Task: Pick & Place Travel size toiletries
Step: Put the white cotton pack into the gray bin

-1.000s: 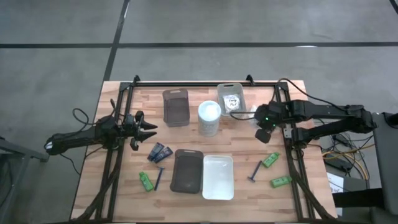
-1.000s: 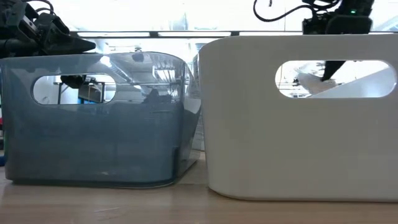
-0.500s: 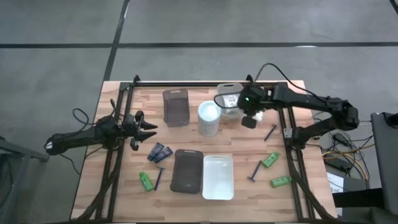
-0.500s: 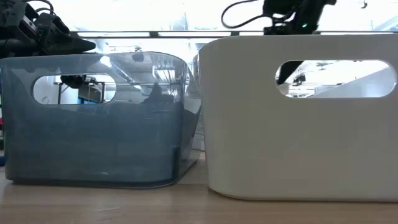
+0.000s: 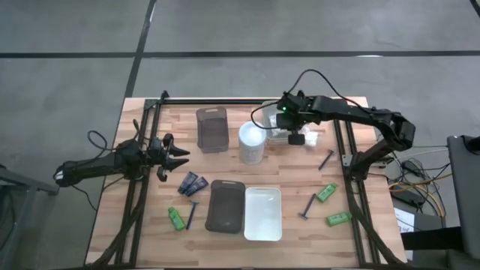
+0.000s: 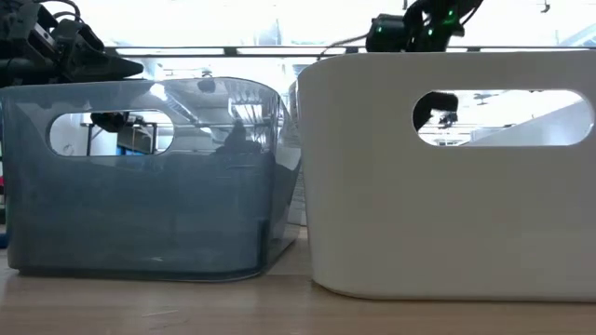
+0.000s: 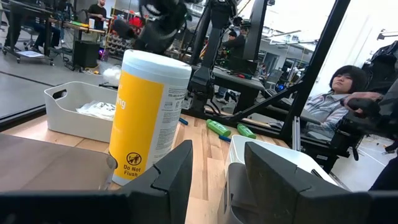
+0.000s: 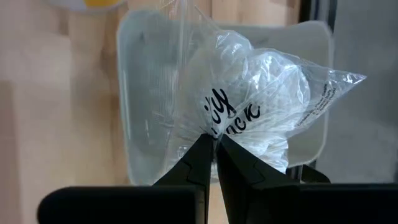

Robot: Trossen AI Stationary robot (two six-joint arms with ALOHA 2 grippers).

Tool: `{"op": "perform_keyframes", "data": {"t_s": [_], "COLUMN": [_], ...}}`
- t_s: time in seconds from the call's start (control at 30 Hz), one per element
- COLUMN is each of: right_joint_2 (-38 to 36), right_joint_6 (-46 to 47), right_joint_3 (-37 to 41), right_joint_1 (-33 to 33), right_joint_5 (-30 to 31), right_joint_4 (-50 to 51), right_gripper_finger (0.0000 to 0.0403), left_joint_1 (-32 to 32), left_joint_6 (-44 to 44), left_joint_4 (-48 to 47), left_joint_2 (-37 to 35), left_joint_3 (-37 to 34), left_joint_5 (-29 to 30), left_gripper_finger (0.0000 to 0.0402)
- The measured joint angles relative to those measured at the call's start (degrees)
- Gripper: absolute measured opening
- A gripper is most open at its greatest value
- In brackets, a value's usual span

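Packet held over the far tray

My right gripper was clenched on the bunched neck of a white clear-wrapped packet, so the rest hung loose below and could fall straight into the clear tray directly beneath it, at the table's far edge beside the tall white cylinder. I judged the pinch kept the slack film from slipping. My left gripper waited at the left side, fingers parted on nothing, near the dark navy tubes. The green bottles and razors lay on the wood, not yet sorted.
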State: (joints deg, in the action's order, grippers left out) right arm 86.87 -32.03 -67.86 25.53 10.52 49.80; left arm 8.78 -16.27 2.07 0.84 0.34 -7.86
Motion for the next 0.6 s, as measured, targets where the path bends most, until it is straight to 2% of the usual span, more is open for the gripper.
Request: {"op": "perform_keyframes", "data": {"t_s": [0.33, 0.6], "right_joint_2": [3.7, 4.4], "right_joint_6": [-8.5, -9.4], "right_joint_3": [5.2, 7.2], "right_joint_1": [1.4, 1.7], "right_joint_5": [-0.1, -0.7], "right_joint_4": [-8.5, -8.3], "right_gripper_finger": [0.0018, 0.0018], "left_joint_1": [0.0, 0.0], "left_joint_6": [0.0, 0.0], "left_joint_4": [0.0, 0.0], "left_joint_2": [0.0, 0.0], "left_joint_3": [0.0, 0.0], "left_joint_5": [0.0, 0.0], "left_gripper_finger": [0.0151, 0.0151]}}
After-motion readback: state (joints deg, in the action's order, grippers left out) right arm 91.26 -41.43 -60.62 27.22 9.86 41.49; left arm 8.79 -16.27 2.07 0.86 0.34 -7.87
